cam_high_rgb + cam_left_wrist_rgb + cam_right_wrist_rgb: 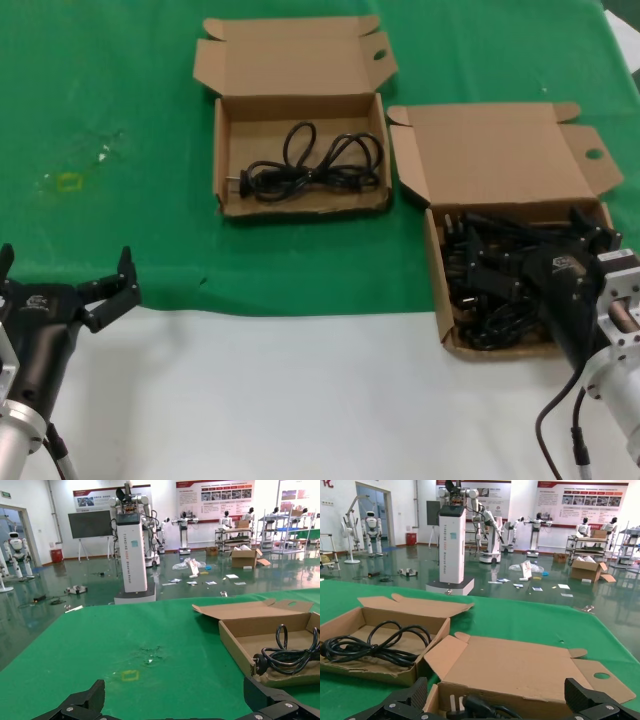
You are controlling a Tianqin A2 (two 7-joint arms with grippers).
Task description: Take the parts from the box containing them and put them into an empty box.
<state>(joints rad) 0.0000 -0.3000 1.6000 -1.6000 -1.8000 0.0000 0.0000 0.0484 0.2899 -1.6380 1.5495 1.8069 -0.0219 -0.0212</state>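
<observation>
Green cloth point(120, 120) covers the far part of the table, and bare white tabletop point(300, 400) runs along the near edge. At the near left the left gripper point(66, 285) hovers low over the seam between cloth and white top, its fingers spread wide with nothing between them. Farther back, near the middle, sits the wider box point(300, 150) with its short lid folded away from the robot; one looped cord point(310, 165) lies in it, its long axis running left to right, with the plug point(243, 183) at the left end, toward the robot's left. Just to the right and a little nearer stands the squarish box point(500, 230) with its tall lid open to the rear, filled with a tangled pile of black cords point(480, 300) lying every which way. The right gripper point(520, 245) hovers over this box above the cords, fingers parted; it has hold of no cord.
</observation>
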